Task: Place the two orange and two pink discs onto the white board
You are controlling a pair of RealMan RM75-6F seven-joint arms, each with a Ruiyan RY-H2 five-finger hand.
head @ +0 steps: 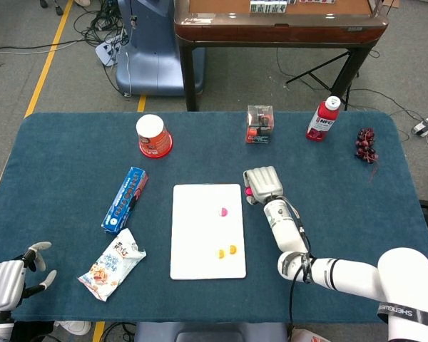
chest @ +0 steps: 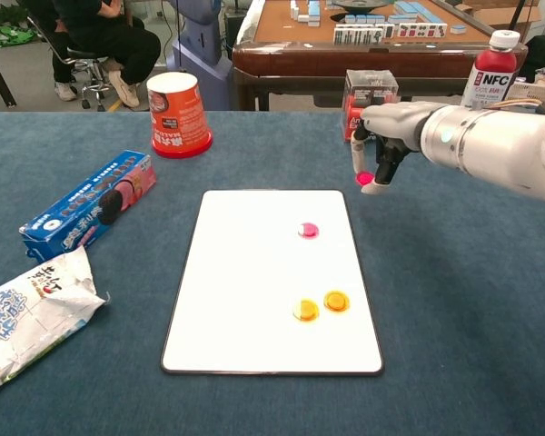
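Blue felt covers the table, and the white board lies flat near its middle, which I take as my landmark. Three of the four discs are already on it: one pink disc in the upper right part of the board, and two orange discs side by side lower down, close to its right edge.

I have the last pink disc pinched between the fingertips of the right hand. It hangs lifted off the felt, just past the board's top right corner. I hold it by the edge from above so that I can lower it flat and let go without pushing the other discs. From here I judge the next move to be a short carry leftward over the board, then down. The risk is the disc slipping from so slight a pinch, or landing on the board's rim and sliding off.

My left hand rests well off to the lower left of the board, at the table's near corner, fingers spread and holding nothing. I keep it out of the way there.

A red cup, a blue biscuit box and a snack bag lie left of the board; a small boxed carton and a red bottle stand beyond it.
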